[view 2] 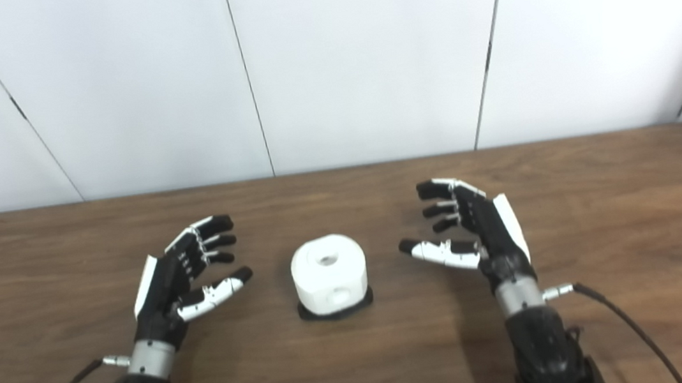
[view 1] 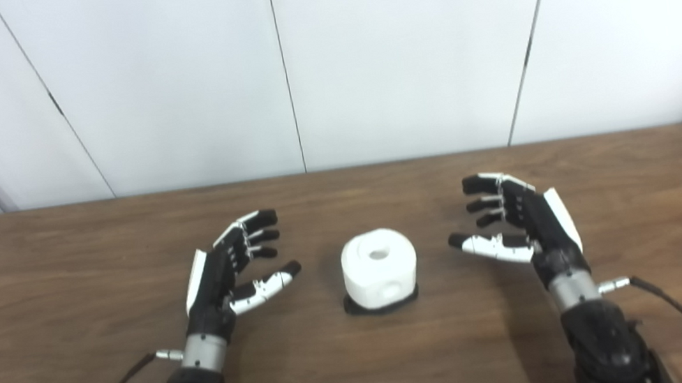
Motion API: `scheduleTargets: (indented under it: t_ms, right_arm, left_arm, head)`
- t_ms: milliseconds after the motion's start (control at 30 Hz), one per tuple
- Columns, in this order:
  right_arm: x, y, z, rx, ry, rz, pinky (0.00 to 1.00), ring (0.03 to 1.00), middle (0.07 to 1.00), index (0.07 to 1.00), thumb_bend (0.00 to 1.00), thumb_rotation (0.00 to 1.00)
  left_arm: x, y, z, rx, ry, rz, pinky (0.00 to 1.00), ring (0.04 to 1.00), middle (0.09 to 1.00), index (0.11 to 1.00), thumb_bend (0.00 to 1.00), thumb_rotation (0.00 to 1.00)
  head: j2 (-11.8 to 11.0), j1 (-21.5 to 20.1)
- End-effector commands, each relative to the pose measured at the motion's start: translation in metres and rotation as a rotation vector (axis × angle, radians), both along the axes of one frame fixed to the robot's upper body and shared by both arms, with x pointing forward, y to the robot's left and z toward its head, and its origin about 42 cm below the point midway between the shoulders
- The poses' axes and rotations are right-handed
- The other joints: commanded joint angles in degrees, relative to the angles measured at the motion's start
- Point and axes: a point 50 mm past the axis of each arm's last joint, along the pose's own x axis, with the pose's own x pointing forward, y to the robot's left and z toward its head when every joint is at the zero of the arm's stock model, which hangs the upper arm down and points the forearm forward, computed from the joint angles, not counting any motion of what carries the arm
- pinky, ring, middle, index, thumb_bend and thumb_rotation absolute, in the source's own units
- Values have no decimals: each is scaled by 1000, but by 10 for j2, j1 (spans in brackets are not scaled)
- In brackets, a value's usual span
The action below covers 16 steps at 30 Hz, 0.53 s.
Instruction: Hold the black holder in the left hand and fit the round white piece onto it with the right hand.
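White piece (view 1: 379, 267) on holder (view 1: 381, 303) — hands apart.

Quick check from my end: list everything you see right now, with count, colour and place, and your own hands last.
round white piece: one, white, table centre, sitting on the black holder
black holder: one, black, under the white piece, only its rim showing
table: one, brown wood, filling the lower picture
wall panels: white, behind the table
left hand: one, black and white, open, left of the piece, apart from it
right hand: one, black and white, open, right of the piece, apart from it

Brown wooden table (view 1: 79, 375), black holder (view 1: 381, 304) resting on it mid-table, round white piece (view 1: 379, 267) seated on the holder
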Motion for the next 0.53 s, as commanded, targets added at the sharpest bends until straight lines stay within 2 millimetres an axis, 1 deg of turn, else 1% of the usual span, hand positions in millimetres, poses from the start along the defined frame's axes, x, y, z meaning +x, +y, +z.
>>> scheduleTargets:
  t_ms: [0, 133, 267, 433, 500]
  right_arm:
    - [4, 4, 13, 8, -90, 7, 528, 643, 721, 702, 603, 135]
    - [6, 5, 11, 18, -95, -2, 511, 626, 718, 703, 607, 118]
    - [8, 5, 12, 20, -95, -4, 497, 614, 719, 705, 612, 108]
    - [7, 4, 14, 9, -99, -8, 511, 616, 718, 709, 613, 110]
    - [6, 4, 14, 10, -101, -7, 514, 621, 716, 708, 614, 100]
  left_arm:
    - [5, 1, 5, 6, -53, -13, 653, 761, 811, 767, 735, 0]
    - [7, 4, 4, 13, -59, -18, 660, 760, 814, 768, 725, 0]
    - [8, 4, 5, 18, -61, -10, 657, 755, 815, 766, 716, 0]
    - [7, 5, 7, 11, -60, -7, 674, 764, 813, 764, 725, 0]
    - [7, 5, 7, 13, -58, -7, 665, 759, 810, 762, 730, 1]
  head:
    - [-6, -1]
    - [-10, -1]
    - [-8, -2]
    - [-6, -3]
    - [-4, -2]
